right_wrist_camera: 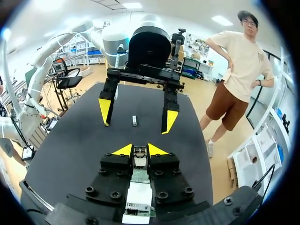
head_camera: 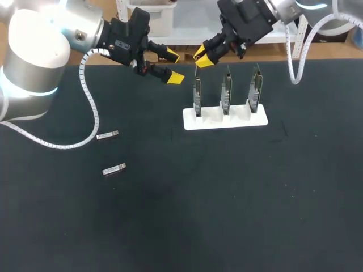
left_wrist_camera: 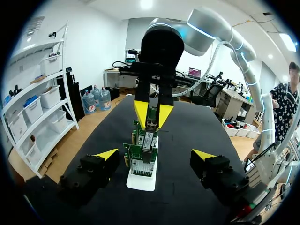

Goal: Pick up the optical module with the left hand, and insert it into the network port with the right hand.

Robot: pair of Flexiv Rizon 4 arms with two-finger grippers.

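My right gripper is shut on a small metal optical module and hangs just above the leftmost of three upright network cards. In the left wrist view the held module sits between the right gripper's yellow tips, directly over that card's top edge. My left gripper stands open and empty a little to the left of the cards, facing the right gripper. Two more modules lie on the mat, one farther back and one nearer.
The three cards stand in a white holder at the middle back of the black mat. The left arm's white cable loops down onto the mat near the loose modules.
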